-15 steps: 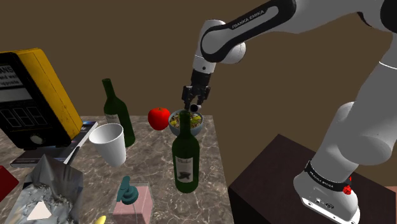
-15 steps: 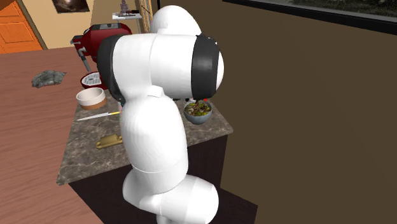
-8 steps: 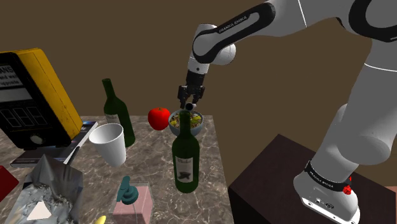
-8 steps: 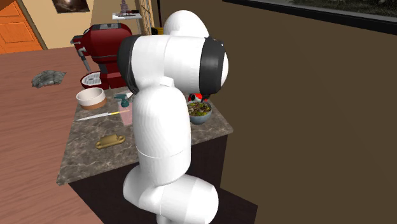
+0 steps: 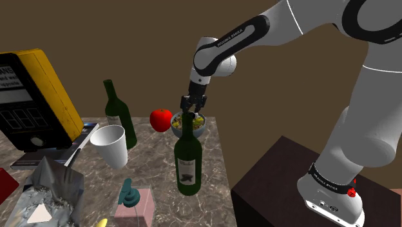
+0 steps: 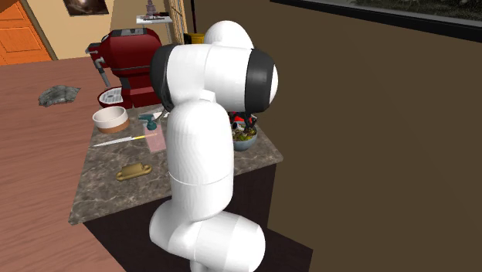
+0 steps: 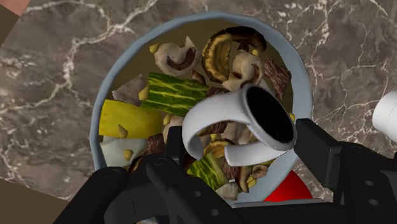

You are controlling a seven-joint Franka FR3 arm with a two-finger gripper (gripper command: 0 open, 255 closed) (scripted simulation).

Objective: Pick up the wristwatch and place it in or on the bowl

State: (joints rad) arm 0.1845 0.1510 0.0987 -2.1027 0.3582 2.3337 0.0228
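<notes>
The arm [image 5: 239,29] reads FRANKA EMIKA; the label [image 5: 187,170] on the bottle [image 5: 187,145] is too small to read. The gripper [image 7: 245,143] pinches the white wristwatch [image 7: 219,111] directly above the bowl [image 7: 297,70], which the bottle partly hides in the shoulder view.

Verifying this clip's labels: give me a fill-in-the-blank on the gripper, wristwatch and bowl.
The gripper is ____ on the wristwatch, above the food-filled bowl. The wristwatch's face is coloured ____. In the shoulder view, just beside the bowl is a red ____.
Missing words: shut; black; apple.
</notes>
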